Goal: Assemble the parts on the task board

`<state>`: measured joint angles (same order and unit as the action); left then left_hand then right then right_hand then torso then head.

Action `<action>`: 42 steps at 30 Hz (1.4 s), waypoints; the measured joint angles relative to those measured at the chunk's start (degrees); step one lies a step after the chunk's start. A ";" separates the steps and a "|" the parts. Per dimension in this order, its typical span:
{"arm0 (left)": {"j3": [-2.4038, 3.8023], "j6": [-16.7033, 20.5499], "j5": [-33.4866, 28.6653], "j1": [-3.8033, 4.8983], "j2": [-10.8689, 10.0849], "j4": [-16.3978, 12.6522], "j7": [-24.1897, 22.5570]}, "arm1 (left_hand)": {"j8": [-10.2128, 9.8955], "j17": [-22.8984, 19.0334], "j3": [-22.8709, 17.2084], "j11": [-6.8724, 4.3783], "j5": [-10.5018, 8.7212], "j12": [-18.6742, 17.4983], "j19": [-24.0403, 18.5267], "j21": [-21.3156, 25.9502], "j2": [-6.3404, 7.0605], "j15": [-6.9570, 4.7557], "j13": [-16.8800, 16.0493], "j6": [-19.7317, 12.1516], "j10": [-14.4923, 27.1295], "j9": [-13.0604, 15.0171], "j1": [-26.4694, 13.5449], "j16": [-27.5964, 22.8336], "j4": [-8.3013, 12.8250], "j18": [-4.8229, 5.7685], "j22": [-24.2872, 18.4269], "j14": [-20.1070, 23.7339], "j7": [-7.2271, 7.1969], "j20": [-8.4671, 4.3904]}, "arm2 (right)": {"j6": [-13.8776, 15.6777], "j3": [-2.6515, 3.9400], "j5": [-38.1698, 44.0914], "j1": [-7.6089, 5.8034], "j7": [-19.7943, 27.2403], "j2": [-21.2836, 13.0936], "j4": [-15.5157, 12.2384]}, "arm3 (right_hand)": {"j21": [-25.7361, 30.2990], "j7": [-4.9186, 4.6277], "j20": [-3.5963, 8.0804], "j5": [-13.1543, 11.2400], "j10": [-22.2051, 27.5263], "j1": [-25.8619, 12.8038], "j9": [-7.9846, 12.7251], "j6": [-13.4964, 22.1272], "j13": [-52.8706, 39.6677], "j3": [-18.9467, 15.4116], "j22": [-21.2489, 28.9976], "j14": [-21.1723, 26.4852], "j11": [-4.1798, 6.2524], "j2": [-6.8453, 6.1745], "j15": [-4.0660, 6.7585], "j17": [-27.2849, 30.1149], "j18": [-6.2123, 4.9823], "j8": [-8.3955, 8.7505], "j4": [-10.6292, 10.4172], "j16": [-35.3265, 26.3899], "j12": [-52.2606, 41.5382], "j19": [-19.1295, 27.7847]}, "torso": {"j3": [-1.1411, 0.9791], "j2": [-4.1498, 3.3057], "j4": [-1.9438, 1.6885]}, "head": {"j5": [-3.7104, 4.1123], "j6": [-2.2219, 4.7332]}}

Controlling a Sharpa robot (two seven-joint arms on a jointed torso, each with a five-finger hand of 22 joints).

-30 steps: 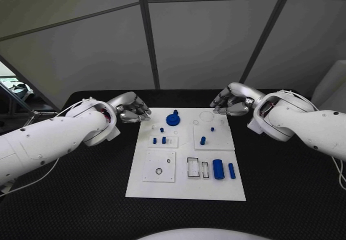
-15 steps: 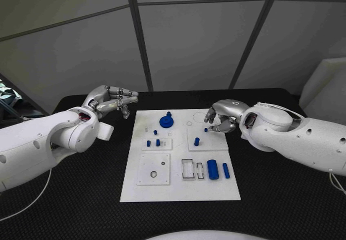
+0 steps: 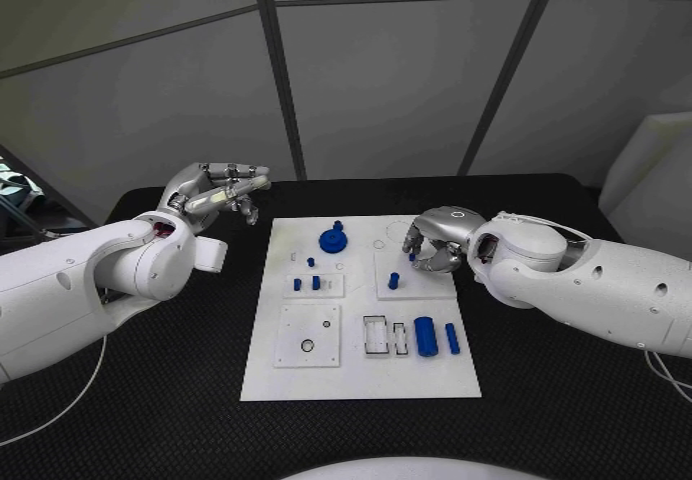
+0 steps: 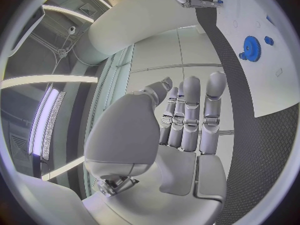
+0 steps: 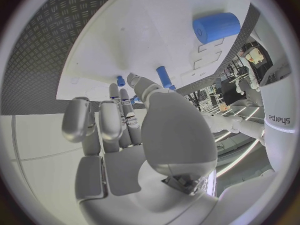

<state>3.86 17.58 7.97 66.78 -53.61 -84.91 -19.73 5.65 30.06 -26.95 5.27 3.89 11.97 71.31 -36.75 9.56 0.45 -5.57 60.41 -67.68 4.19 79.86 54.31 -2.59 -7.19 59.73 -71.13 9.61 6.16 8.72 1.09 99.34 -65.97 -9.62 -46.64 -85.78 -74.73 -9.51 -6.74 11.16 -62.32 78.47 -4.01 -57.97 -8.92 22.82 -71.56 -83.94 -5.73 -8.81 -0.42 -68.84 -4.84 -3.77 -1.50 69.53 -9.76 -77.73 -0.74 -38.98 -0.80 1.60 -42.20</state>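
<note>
Head view: task board [image 3: 361,375] sits mid-table. Left hand [image 3: 216,190] hangs off the board at about 10 o'clock from its centre, over black table [image 3: 173,380], fingers loosely apart, holding nothing. Right hand [image 3: 433,240] hovers over the board's far right corner, 1 o'clock from centre, fingers curled down around the upright blue peg [image 3: 411,257]; cannot tell if it touches. Blue gear [image 3: 333,240] at 12 o'clock, short blue cylinder [image 3: 426,337] and thin blue pin [image 3: 451,340] at 4 o'clock.

Left wrist view: left hand [image 4: 181,120] flat, fingers straight and side by side, empty; gear [image 4: 251,48] off beside the fingertips.

Right wrist view: right hand [image 5: 119,120] half curled, nothing clearly pinched; peg [image 5: 164,76] just beyond the fingertips, cylinder [image 5: 215,27] farther out.

Risk: curled fingers may knock the peg sideways or clip the neighbouring stub, since the closing space is tight
</note>
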 measured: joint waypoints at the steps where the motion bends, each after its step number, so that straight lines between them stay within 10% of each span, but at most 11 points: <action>1: 0.00 0.03 -0.16 0.00 -0.02 -0.08 -0.12 | 0.00 -0.14 0.00 0.00 0.00 0.00 -0.11 0.21 -0.31 0.07 -0.04 0.00 0.00 -0.05 0.31 -0.22 0.00 0.00 -0.13 0.07 0.00 -0.11 | -0.09 -0.01 0.10 0.05 -0.03 0.13 0.17 | -0.27 0.00 -0.01 0.00 0.00 0.00 -0.04 0.00 0.10 0.32 -0.20 0.00 0.00 0.00 0.00 -0.12 0.00 0.00 0.13 0.20 0.00 -0.01 | -0.01 -0.02 0.00 | -0.03 -0.02; 20: -0.01 0.23 -1.35 0.00 -0.03 -0.11 -0.66 | 0.00 -0.64 0.16 -0.01 0.00 0.23 -0.41 1.54 -0.60 0.07 -0.13 -0.23 0.41 -0.20 0.60 -0.22 0.16 -0.02 -1.02 0.07 0.23 0.00 | -0.98 0.04 1.10 0.18 -0.37 1.61 1.96 | -3.77 0.74 0.60 -0.72 -3.73 2.53 -0.81 -4.25 1.09 3.78 -3.39 -0.03 0.99 2.53 0.03 -0.77 0.88 -1.27 1.74 2.26 -0.82 -2.06 | -0.05 0.03 0.00 | -0.61 -0.24; 42: -0.01 -0.71 -1.49 0.00 0.03 -0.58 -0.67 | 0.45 -1.44 0.24 0.09 0.00 1.33 -1.22 3.10 -1.28 0.08 -0.46 -0.44 0.92 -0.19 1.28 -0.22 1.34 0.00 -1.92 0.48 0.43 0.00 | -1.91 0.17 4.34 0.37 -1.95 2.33 1.66 | -5.06 1.54 1.02 -0.89 -6.53 3.31 -1.12 -6.90 1.31 5.36 -3.38 0.01 1.73 2.57 0.84 0.09 0.87 -1.83 3.67 2.73 -0.33 -2.47 | -0.02 0.11 0.00 | -0.22 -0.76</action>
<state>3.86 16.87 6.48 66.78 -53.59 -85.49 -20.40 6.09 28.62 -26.70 5.36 3.90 13.31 70.09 -33.65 8.28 0.52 -6.02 59.98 -66.76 4.00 81.13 54.10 -1.25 -7.18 57.82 -70.65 10.04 6.15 6.82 1.27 103.68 -65.60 -11.57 -44.31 -84.12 -79.79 -7.97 -5.72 10.27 -68.85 81.79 -5.13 -64.87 -7.61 28.18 -74.94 -83.93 -4.00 -6.25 0.42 -68.75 -3.98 -5.60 2.17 72.25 -10.09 -80.20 -0.75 -38.88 -0.80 1.38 -42.97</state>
